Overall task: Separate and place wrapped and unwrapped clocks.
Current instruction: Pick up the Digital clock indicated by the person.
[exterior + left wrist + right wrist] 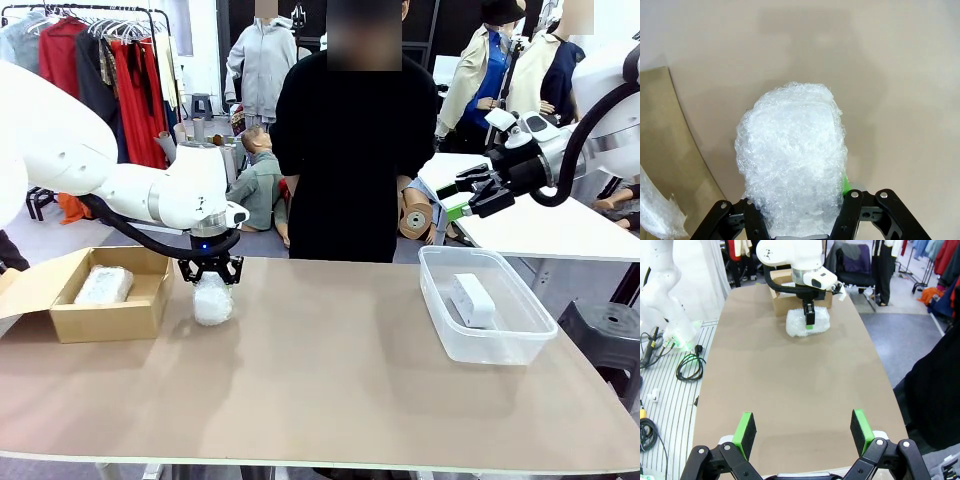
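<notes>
Bubble-wrap bundle (213, 299): stands on the table (330, 390) just right of the cardboard box (100, 318), pinched at its top, apparently bound for that box.
Left gripper (210, 274): fingers closed around the bundle from above; a green pad (844, 184) shows pressed against the wrap.
Cardboard box: open, flap (30, 283) folded out; a clear-plastic bundle (104, 285) already lies inside, so it seems to be the wrapped pile.
Bare white clock (471, 299): far right of the box, lying in the clear tub (528, 339), kept apart as unwrapped.
Right gripper (805, 430): raised above the tub, pads wide apart, empty, out of the way.
Person (355, 150): stands behind the table, beyond the box's right.
</notes>
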Controlling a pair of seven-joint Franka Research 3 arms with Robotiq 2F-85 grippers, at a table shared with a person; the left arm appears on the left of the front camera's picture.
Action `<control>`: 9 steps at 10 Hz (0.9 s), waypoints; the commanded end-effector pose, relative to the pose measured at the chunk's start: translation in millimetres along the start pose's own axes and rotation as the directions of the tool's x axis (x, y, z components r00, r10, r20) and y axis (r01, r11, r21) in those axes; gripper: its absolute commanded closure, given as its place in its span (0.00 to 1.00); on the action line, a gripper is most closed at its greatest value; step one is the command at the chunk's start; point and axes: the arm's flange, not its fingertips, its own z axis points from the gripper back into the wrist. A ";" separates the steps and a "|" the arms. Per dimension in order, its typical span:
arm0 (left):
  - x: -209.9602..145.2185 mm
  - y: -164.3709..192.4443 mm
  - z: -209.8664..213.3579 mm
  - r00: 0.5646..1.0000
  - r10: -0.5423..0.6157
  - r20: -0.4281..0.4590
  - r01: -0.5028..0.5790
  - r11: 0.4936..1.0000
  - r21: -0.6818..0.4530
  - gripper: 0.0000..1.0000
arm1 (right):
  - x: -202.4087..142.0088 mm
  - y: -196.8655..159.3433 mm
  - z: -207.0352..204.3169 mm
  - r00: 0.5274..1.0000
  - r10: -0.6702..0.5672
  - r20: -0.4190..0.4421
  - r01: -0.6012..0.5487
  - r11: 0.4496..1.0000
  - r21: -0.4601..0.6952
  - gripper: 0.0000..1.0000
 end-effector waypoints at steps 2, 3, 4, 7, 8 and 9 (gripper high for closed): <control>-6.0 -6.8 11.8 1.000 -0.029 0.004 0.028 0.999 0.045 1.00 | 1.1 0.4 0.6 1.000 0.003 -0.001 -0.003 1.000 -0.001 0.00; -7.3 -13.9 23.1 1.000 -0.019 -0.024 0.020 0.999 0.043 1.00 | 1.1 0.4 0.6 1.000 0.003 -0.001 -0.003 1.000 -0.001 0.00; -10.2 -18.9 34.6 0.996 -0.074 -0.058 0.077 0.996 0.044 1.00 | 1.1 0.4 0.6 1.000 0.003 -0.001 -0.003 1.000 -0.001 0.00; -22.8 -32.3 79.2 0.987 -0.150 -0.058 0.154 0.986 0.066 1.00 | 1.1 0.4 0.6 1.000 0.003 -0.001 -0.003 1.000 -0.001 0.00; -28.2 -40.8 97.7 0.979 -0.198 -0.054 0.202 0.976 0.084 1.00 | 1.1 0.4 0.6 1.000 0.003 -0.001 -0.003 1.000 -0.001 0.00; -32.9 -48.2 118.6 0.973 -0.228 -0.046 0.231 0.968 0.097 1.00 | 1.1 0.4 0.6 1.000 0.003 -0.001 -0.003 1.000 -0.001 0.00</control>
